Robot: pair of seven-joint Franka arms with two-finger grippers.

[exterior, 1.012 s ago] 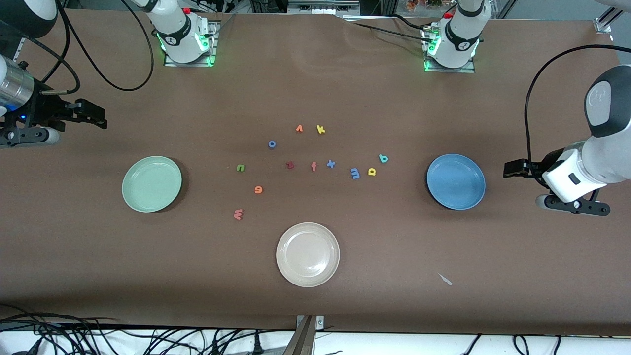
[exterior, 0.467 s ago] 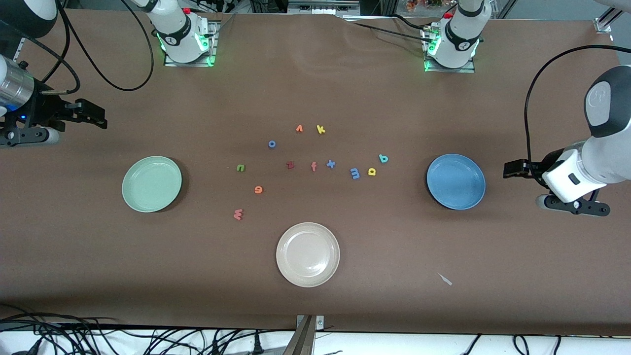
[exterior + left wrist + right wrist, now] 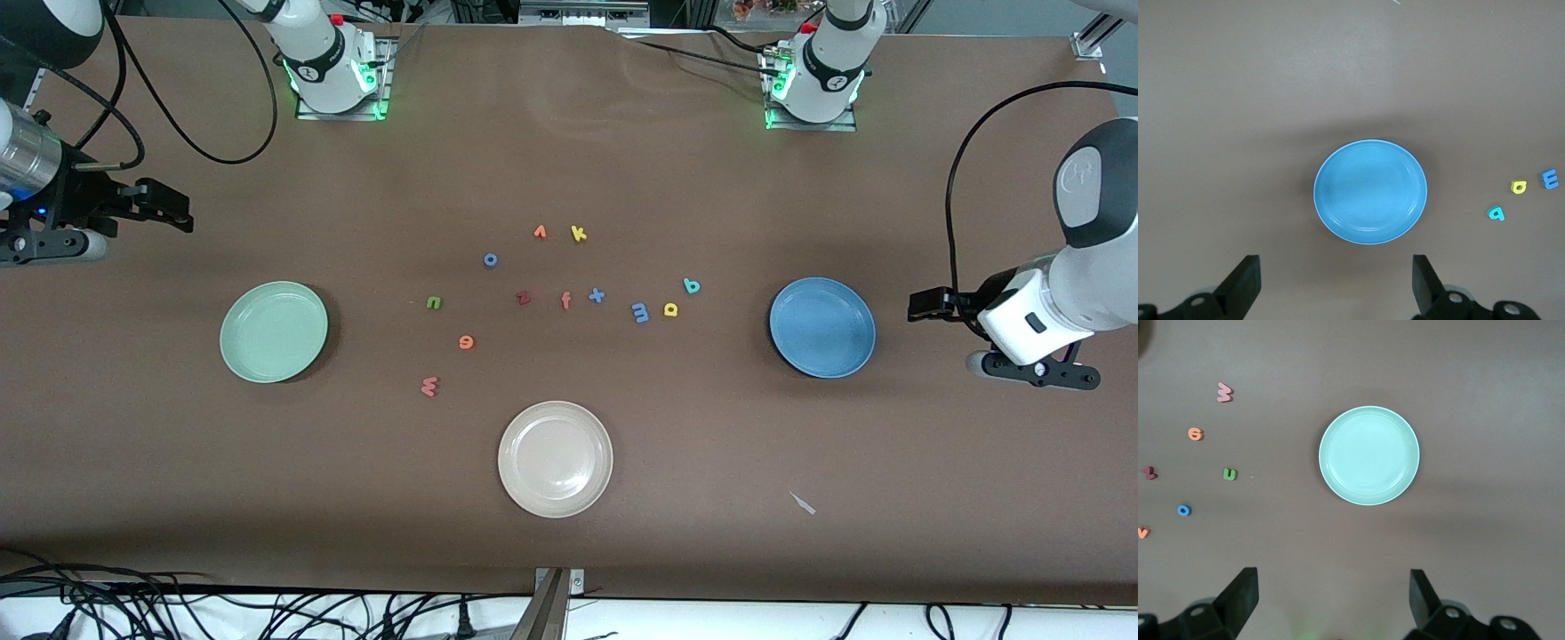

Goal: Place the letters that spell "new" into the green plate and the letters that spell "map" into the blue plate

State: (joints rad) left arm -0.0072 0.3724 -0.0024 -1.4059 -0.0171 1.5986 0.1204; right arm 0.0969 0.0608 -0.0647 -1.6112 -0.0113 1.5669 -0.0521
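Foam letters n, e, w, m, a, p lie mid-surface between empty green plate and blue plate, untouched; left claw and right claw, both open and empty, wait at their own ends, likely ready to start.

The green plate lies flat and empty toward the right arm's end of the table, with the right gripper poised above the table just beside it. The green "n", orange "e" and salmon "w" lie flat, apart from each other, between that plate and the table's middle.

The blue plate lies flat and empty toward the left arm's end, with the left gripper just beside it. The blue "m", yellow "a" and teal "p" cluster near this plate.
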